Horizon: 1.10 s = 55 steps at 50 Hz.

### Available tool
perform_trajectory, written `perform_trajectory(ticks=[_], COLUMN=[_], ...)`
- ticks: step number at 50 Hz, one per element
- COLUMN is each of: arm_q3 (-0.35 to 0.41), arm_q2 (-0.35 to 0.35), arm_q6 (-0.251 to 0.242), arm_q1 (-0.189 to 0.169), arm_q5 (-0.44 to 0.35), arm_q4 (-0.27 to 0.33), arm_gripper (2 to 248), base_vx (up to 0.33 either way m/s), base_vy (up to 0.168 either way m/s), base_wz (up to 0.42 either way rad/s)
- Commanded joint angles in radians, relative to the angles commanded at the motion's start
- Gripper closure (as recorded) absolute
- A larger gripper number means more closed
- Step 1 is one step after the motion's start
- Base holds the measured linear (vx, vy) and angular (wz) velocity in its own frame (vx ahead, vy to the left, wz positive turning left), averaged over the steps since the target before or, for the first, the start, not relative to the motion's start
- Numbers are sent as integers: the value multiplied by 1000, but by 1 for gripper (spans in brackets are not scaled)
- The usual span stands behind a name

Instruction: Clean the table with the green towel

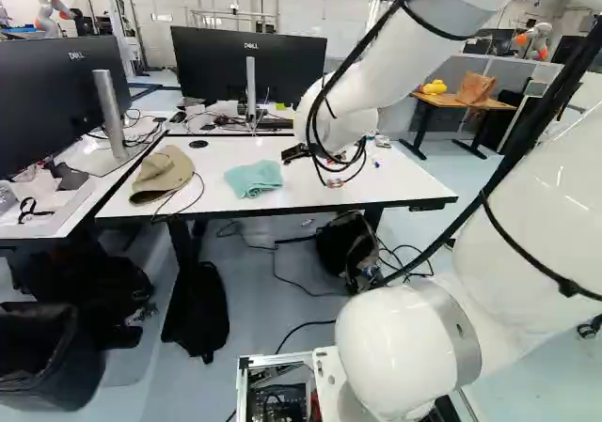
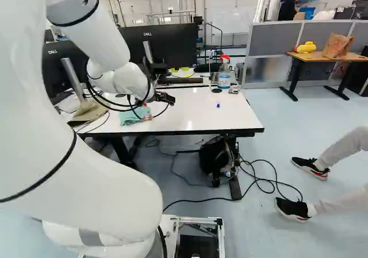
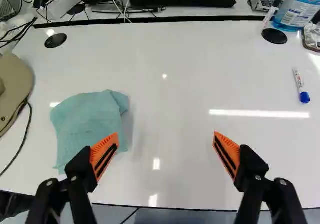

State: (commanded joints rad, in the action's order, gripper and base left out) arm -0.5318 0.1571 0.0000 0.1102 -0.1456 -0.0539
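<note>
My gripper hangs over the white table, partly masked by cables in the right base view. In the wrist view the gripper stands wide open, with bare tabletop between its fingers. The green towel lies loosely crumpled on the table, beside and partly beneath one finger, whose orange pad overlaps its edge in this view. That towel is right of the cap in the left base view. Whether the finger touches the cloth I cannot tell.
A tan cap with a cable lies beside the towel. Across the table are a blue-capped marker and a spray bottle. Monitors stand behind. A backpack sits under the table; a person's legs show right of it.
</note>
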Motion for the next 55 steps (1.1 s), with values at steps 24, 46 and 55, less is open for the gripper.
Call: perform_trajectory(ticks=[24,46,55], arm_q3=[126,253,297], arm_q2=[35,70,82], arm_q6=[0,0,0], arm_q1=[-31,-63,-74], arm_q5=[-205,-414,-485], arm_q4=[15,31,36], arm_gripper=[3,3,3], base_vx=[0,0,0], base_vy=[0,0,0], base_wz=[0,0,0])
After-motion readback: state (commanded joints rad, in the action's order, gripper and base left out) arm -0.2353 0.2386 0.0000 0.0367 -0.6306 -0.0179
